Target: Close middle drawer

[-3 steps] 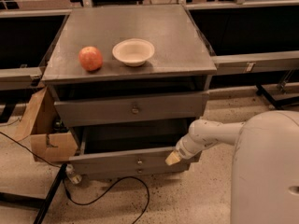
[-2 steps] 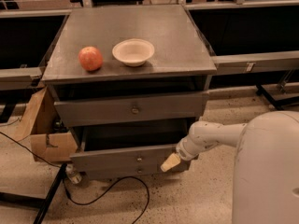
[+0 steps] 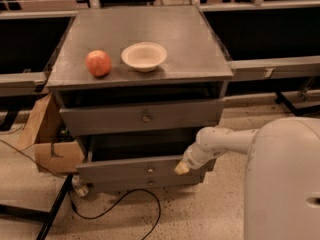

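A grey metal cabinet (image 3: 200, 59) stands on a speckled floor (image 3: 200, 209), with three alike drawer fronts facing the near side. On its flat top, a red apple (image 3: 98, 63) rests to the left and a shallow pale bowl (image 3: 144, 56) just beside it to the right; the two are apart. The uppermost drawer front (image 3: 100, 120), with its larger knob (image 3: 146, 117), juts slightly out of the frame. Below it, the middle drawer (image 3: 115, 171) is pulled out toward the near side, so that its dark interior shows behind the front panel; a small round centre knob (image 3: 150, 170) marks the panel. The lowest drawer front (image 3: 120, 185) sits just beneath. The white arm (image 3: 225, 140) reaches in from the robot body (image 3: 282, 184) at the near right, and the gripper (image 3: 181, 168), with a yellowish tip, lies at the right part of the middle drawer's front panel, right of the centre knob; whether it touches the panel cannot be told, but it is partly open and closing. A cardboard box (image 3: 47, 144) stands left of the cabinet, and a black cable (image 3: 122, 196) loops across the floor near the cabinet's base.
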Robot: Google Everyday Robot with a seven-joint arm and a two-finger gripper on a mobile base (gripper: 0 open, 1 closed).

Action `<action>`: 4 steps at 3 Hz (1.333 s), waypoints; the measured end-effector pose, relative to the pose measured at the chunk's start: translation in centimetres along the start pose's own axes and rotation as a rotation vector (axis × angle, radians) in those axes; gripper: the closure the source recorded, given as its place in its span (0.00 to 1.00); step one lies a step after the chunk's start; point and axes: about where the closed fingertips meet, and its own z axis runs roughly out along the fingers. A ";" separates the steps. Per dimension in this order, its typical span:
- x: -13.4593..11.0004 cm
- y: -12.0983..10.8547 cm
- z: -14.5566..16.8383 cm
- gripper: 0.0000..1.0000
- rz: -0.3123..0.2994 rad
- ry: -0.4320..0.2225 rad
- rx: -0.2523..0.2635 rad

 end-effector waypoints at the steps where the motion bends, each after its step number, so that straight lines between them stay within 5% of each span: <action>1: -3.1 -0.2 0.9 0.78 -0.125 -0.005 -0.009; 2: -2.9 0.1 0.8 0.99 -0.125 -0.005 -0.009; 4: -2.1 0.7 1.8 1.00 -0.165 0.029 -0.025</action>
